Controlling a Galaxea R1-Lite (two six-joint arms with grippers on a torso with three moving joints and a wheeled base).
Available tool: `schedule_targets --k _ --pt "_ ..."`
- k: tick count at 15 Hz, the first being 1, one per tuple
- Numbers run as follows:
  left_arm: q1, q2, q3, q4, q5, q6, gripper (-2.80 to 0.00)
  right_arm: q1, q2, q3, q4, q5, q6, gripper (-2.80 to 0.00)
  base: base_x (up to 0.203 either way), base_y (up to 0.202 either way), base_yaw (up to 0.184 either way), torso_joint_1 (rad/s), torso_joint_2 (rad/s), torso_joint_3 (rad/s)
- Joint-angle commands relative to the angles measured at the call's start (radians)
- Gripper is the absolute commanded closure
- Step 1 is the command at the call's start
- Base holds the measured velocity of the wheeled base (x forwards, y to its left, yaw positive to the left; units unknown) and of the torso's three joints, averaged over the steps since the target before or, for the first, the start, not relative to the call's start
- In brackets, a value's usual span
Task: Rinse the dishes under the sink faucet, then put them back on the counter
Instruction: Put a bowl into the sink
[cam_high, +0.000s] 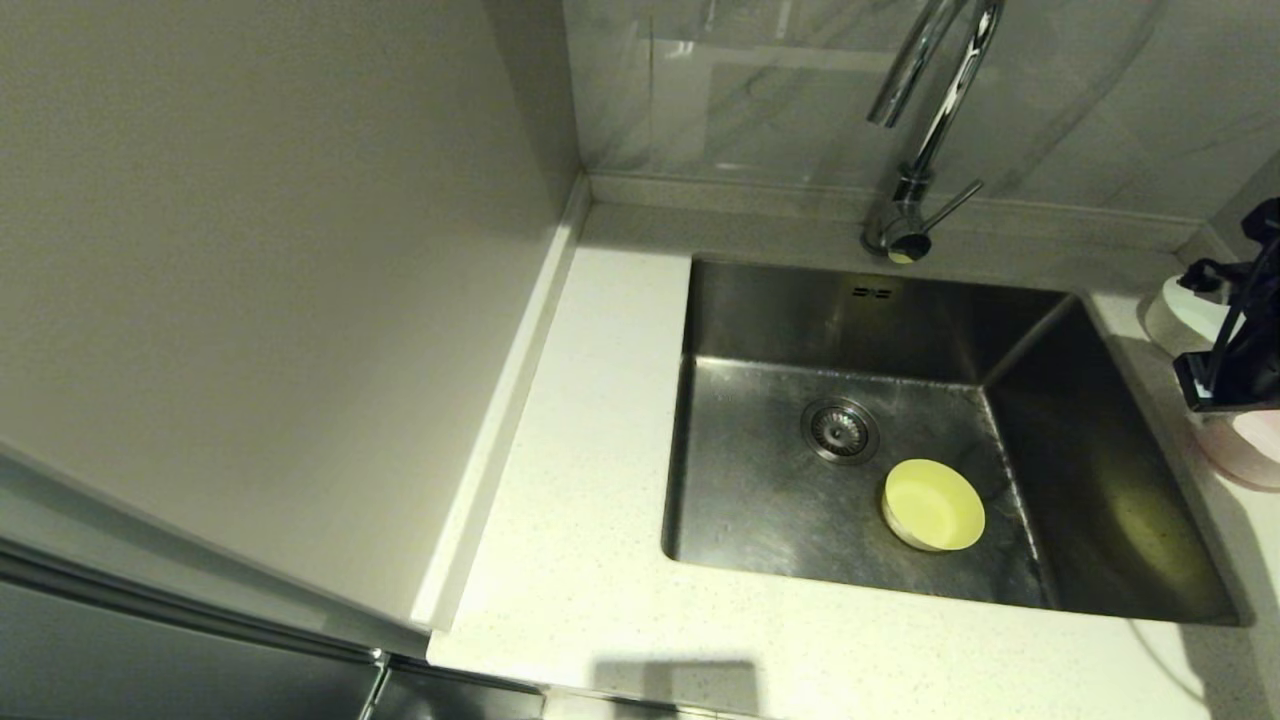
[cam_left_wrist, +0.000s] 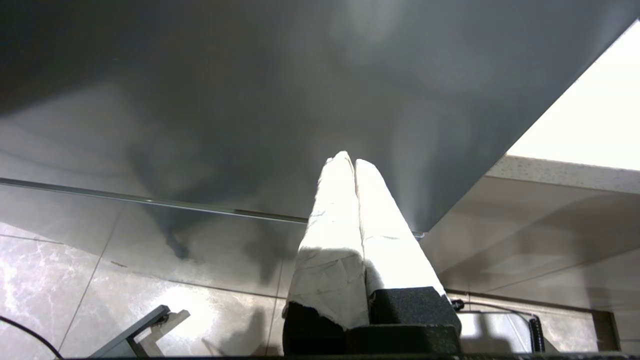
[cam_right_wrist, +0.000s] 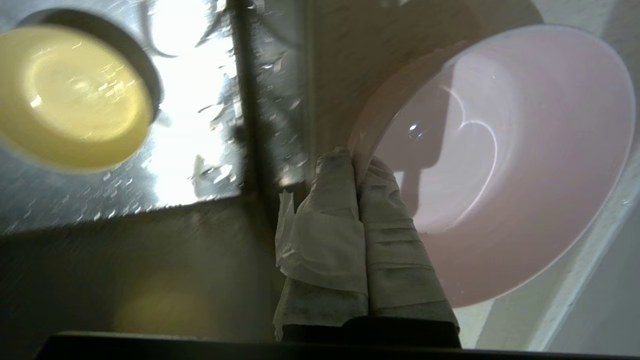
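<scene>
Right gripper (cam_right_wrist: 357, 162) jaws clenched on pink bowl (cam_right_wrist: 500, 165) rim, on desk (cam_high: 600, 560) right of sink (cam_high: 760, 500). Yellow-green bowl (cam_high: 933, 505) sits in basin nr drain; white bowl (cam_high: 1180, 318) behind. Left gripper (cam_left_wrist: 354, 167) parked, jaws closed, empty. Prob early: faucet (cam_high: 925, 130) dry, rinsing mostly left.

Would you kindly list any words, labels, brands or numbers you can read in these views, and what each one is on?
No readable text in any view.
Yellow-green bowl in the sink: plain.
Pink bowl, its rim pinched by the right gripper: plain.
White bowl on the counter: no marking shows.
Faucet: no brand visible.
</scene>
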Motion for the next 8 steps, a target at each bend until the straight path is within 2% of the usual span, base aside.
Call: schedule_targets --k 1,4,8 --pt "0.000 -0.002 0.000 0.000 0.000 0.000 0.00 0.029 -0.095 0.076 0.005 0.008 -0.004 0.00 0.000 0.000 0.000 0.000 0.00 0.000" --pt "0.000 -0.002 0.000 0.000 0.000 0.000 0.00 0.109 -0.200 0.183 0.006 0.037 -0.038 0.00 0.000 0.000 0.000 0.000 0.00 0.000" --pt "0.000 -0.002 0.000 0.000 0.000 0.000 0.00 0.283 -0.242 0.227 0.006 0.043 -0.058 0.00 0.000 0.000 0.000 0.000 0.00 0.000"
